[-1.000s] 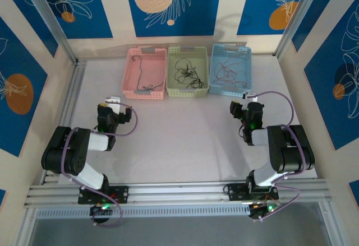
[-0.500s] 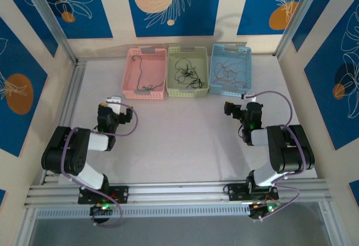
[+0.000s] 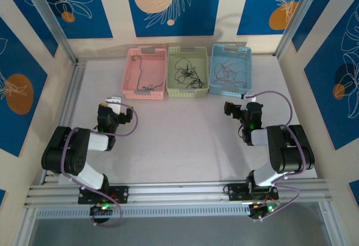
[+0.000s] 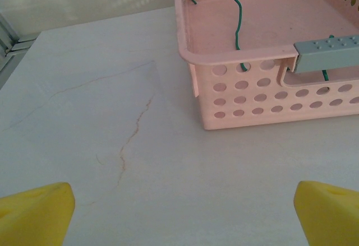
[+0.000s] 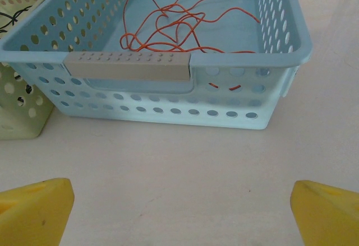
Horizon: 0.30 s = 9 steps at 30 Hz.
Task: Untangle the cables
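Right gripper [image 3: 230, 109] has spread its jaws wide since a second ago; left gripper [image 3: 114, 101] is unchanged, also wide and empty. Just ahead of the right one, orange cables [image 5: 168, 27] lie in the blue basket [image 5: 168, 111]. A green cable [image 4: 236, 22], its end hidden by the wall, lies in the pink basket [image 4: 247, 97] ahead of the left. Black cables [image 3: 189, 77] lie in the green basket [image 3: 187, 93].

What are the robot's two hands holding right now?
Nothing. The left gripper and the right gripper are both open and empty.
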### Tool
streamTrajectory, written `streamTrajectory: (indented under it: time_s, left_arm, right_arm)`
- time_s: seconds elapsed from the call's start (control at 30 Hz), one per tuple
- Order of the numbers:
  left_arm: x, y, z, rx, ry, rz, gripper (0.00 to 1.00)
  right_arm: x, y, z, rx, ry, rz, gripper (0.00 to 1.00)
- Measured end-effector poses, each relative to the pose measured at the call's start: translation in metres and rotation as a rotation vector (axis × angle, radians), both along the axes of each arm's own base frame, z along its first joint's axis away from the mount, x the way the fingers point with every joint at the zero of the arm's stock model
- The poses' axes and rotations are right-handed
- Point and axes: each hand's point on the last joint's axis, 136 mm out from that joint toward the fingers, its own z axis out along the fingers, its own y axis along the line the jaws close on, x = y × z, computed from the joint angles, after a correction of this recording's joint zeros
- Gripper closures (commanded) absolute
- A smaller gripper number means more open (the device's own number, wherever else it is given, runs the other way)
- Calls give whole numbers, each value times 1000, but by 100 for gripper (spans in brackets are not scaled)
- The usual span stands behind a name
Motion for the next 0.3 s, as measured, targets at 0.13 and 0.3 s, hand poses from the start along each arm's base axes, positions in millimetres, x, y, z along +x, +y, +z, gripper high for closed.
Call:
streamTrajectory:
  time_s: [0.13,0.3]
  left_arm:
    - [0,0,0,0,0,0,0]
    - [0,0,0,0,0,0,0]
  right_arm:
    - [0,0,-1,4,6,6,1]
    - [2,7,2,20,4,66,1]
